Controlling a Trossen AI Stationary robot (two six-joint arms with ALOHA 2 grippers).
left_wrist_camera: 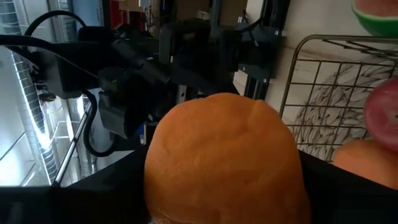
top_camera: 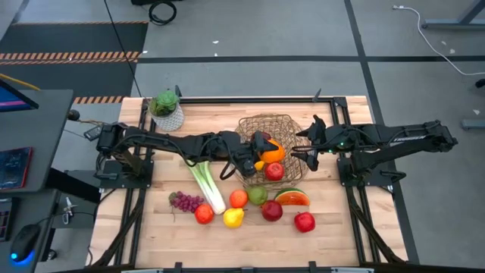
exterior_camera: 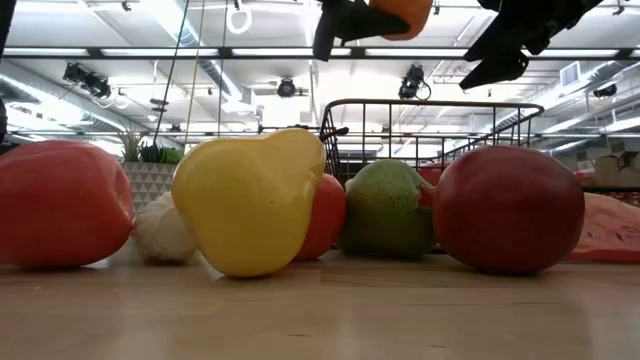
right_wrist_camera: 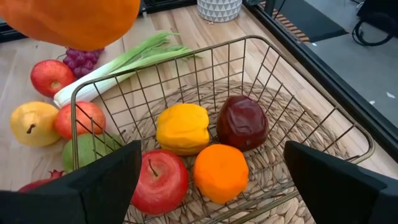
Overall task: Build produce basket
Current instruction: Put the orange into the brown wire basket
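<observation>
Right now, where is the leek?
In the high view the leek lies on the table, left of the basket, with the purple grapes beside its white end.

From my station I saw a small green plant in a white patterned pot (top_camera: 167, 111) standing at the far left corner of the wooden table (top_camera: 144, 227). Left of the table sat a dark desk (top_camera: 34, 152) with a computer mouse (top_camera: 23, 244) at its near end
</observation>
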